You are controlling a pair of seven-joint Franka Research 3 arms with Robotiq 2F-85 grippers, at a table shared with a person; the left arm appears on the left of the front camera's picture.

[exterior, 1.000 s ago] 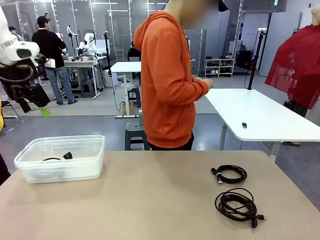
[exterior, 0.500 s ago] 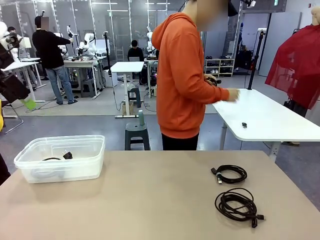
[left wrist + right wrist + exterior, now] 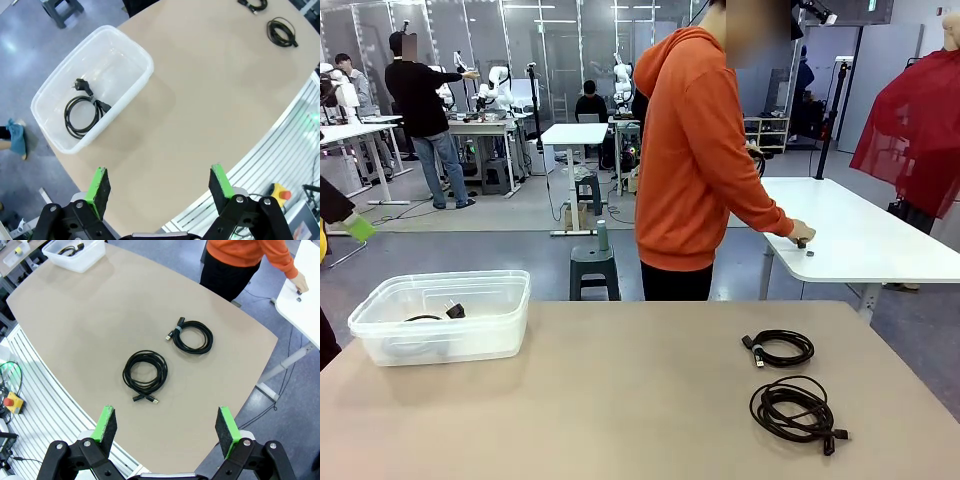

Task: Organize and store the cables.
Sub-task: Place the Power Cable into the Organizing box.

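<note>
Two black coiled cables lie on the tan table's right side: a smaller coil [image 3: 782, 348] farther back and a larger, looser one [image 3: 795, 410] near the front. The right wrist view shows the same two, the larger coil [image 3: 145, 374] and the smaller one [image 3: 192, 336], far below my open, empty right gripper [image 3: 165, 425]. Another coiled cable [image 3: 82, 112] with a plug lies inside the clear plastic bin [image 3: 142, 55]. My left gripper [image 3: 159, 185] hangs open and empty high above the table's edge near that bin. One of its green pads [image 3: 360, 228] pokes in at the front view's left edge.
The bin [image 3: 380, 325] stands at the table's [image 3: 620, 400] back left. A person in an orange hoodie [image 3: 695, 150] stands beyond the far edge, one hand [image 3: 802, 233] on a white table [image 3: 860, 240] behind.
My left arm has swung out to the left, almost leaving the front view. The person has turned and reached a hand down onto the white table. The cables have not moved.
</note>
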